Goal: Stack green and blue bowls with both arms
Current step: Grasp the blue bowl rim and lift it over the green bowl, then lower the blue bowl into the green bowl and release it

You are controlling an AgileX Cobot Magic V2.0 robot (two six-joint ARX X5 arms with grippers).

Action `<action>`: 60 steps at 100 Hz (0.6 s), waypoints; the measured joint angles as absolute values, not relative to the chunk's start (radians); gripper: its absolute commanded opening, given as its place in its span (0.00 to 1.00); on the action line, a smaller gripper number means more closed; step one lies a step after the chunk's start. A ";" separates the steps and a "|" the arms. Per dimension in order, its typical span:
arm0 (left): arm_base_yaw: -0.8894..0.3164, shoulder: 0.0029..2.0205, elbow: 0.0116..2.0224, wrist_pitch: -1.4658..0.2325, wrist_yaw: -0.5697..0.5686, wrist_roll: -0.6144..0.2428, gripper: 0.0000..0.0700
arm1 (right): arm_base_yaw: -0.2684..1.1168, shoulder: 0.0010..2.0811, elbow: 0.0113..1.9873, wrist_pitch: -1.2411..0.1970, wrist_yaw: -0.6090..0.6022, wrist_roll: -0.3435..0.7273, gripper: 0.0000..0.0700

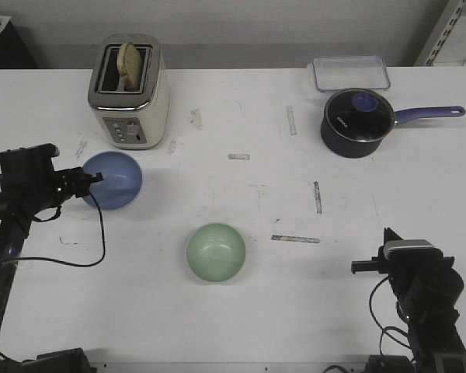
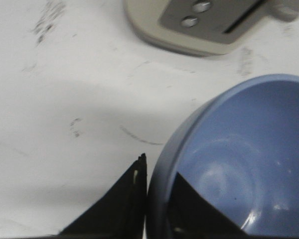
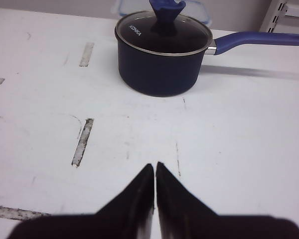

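Note:
The periwinkle blue bowl [image 1: 116, 180] is held up above the white table at the left, just in front of the toaster. My left gripper [image 1: 95, 179] is shut on its left rim. In the left wrist view one finger is outside the blue bowl [image 2: 249, 149] and the other inside, with the left gripper [image 2: 159, 167] pinching the wall. The pale mint green bowl [image 1: 216, 251] stands alone at the front middle of the table. My right gripper [image 1: 358, 266] is shut and empty at the front right, well to the right of the green bowl; in the right wrist view its closed jaws [image 3: 155, 165] hover over bare table.
A cream toaster [image 1: 130, 92] with bread in a slot stands behind the blue bowl and shows in the left wrist view [image 2: 209, 25]. A dark navy lidded saucepan [image 1: 357, 120] with a purple handle and a clear lidded container [image 1: 350, 74] stand at the back right. A black cable loops beside the left arm.

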State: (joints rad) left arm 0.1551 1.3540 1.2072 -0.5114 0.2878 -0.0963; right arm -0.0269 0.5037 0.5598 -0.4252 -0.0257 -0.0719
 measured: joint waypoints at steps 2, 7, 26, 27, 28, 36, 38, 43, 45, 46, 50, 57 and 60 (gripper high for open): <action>0.139 1.342 1.215 -0.520 0.288 -0.096 0.00 | -0.027 0.504 0.560 -0.424 -0.026 -0.070 0.00; 0.095 1.314 1.224 -0.538 0.290 -0.096 0.00 | -0.027 0.504 0.560 -0.421 -0.025 -0.069 0.00; -0.111 1.264 1.224 -0.613 0.291 -0.096 0.00 | -0.027 0.504 0.560 -0.415 -0.026 -0.062 0.00; -0.123 1.264 1.224 -0.616 0.291 -0.096 0.00 | -0.027 0.504 0.560 -0.415 -0.026 -0.062 0.00; -0.135 1.264 1.224 -0.619 0.291 -0.096 0.00 | -0.027 0.504 0.560 -0.415 -0.026 -0.062 0.00; -0.231 1.265 1.224 -0.647 0.291 -0.096 0.00 | -0.027 0.504 0.560 -0.415 -0.025 -0.062 0.00; -0.253 1.266 1.224 -0.652 0.290 -0.096 0.00 | -0.027 0.504 0.560 -0.415 -0.025 -0.062 0.00; -0.309 1.270 1.224 -0.657 0.290 -0.096 0.00 | -0.027 0.504 0.560 -0.414 -0.026 -0.062 0.00; -0.330 1.272 1.224 -0.656 0.289 -0.096 0.00 | -0.027 0.504 0.560 -0.414 -0.026 -0.062 0.00; -0.340 1.274 1.224 -0.655 0.289 -0.096 0.00 | -0.027 0.504 0.560 -0.414 -0.026 -0.062 0.00; -0.377 1.282 1.224 -0.653 0.288 -0.096 0.00 | -0.027 0.504 0.560 -0.415 -0.026 -0.062 0.00; -0.427 1.299 1.224 -0.651 0.287 -0.096 0.00 | -0.027 0.504 0.560 -0.415 -0.025 -0.062 0.00; -0.445 1.309 1.224 -0.651 0.287 -0.096 0.00 | -0.027 0.504 0.560 -0.414 -0.026 -0.062 0.00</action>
State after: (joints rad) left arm -0.4454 1.3087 1.2240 -0.6514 0.2871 -0.0956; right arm -0.0269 0.5037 0.5598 -0.4145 -0.0257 -0.0620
